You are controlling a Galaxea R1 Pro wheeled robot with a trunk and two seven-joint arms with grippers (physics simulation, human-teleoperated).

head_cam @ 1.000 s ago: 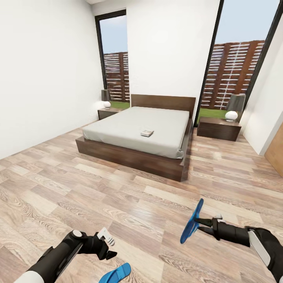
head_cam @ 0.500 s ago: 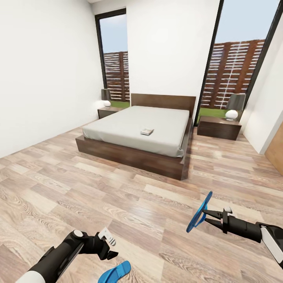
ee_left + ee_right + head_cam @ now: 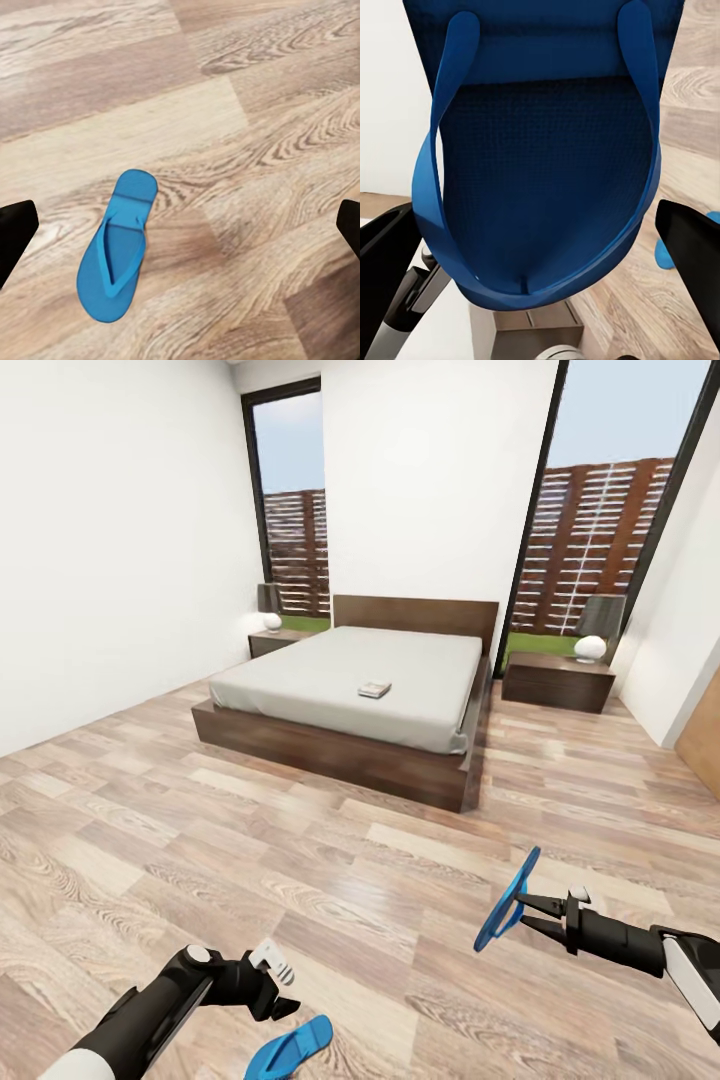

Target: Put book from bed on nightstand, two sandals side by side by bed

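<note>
- Bed (image 3: 345,700) well ahead, book (image 3: 375,688) on its mattress; I'd roll in steadily and keep the carried sandal level.
- Right gripper (image 3: 522,912) pinches one blue sandal (image 3: 505,900), upright on edge.
- Left gripper (image 3: 283,988) spread wide, empty; other sandal (image 3: 115,257) flat on the floor (image 3: 300,840) just beneath, thong strap up.
</note>
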